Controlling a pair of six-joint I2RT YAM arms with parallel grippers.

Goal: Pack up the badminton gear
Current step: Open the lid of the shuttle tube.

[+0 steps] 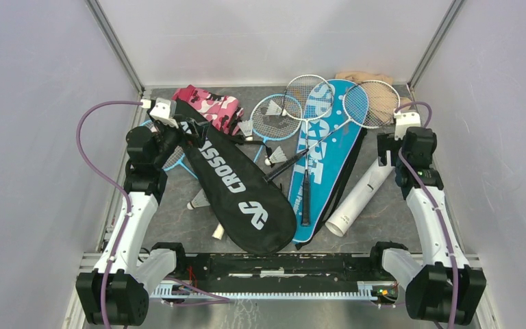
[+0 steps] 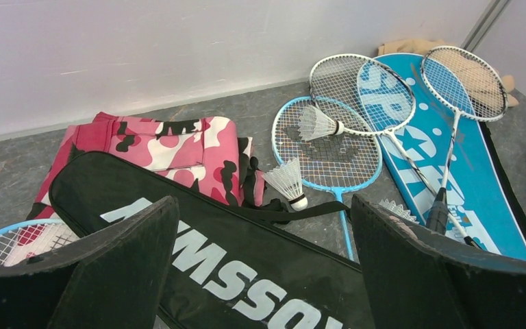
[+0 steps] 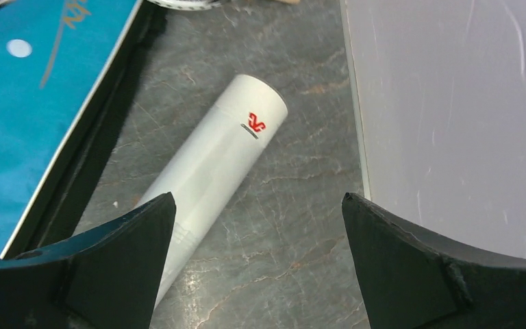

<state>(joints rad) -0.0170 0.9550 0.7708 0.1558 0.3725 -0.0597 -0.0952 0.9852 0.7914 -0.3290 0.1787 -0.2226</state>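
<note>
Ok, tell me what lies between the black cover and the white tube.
The blue SPORT cover, a racket on top, lies between black cover and white tube; top view shows it.

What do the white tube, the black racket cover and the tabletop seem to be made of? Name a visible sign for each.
White tube: probably smooth plastic or coated card, faint sheen.
Black racket cover: likely synthetic fabric, matte, with printed letters.
Tabletop: grey stone-look surface, veined; true material unclear.
</note>
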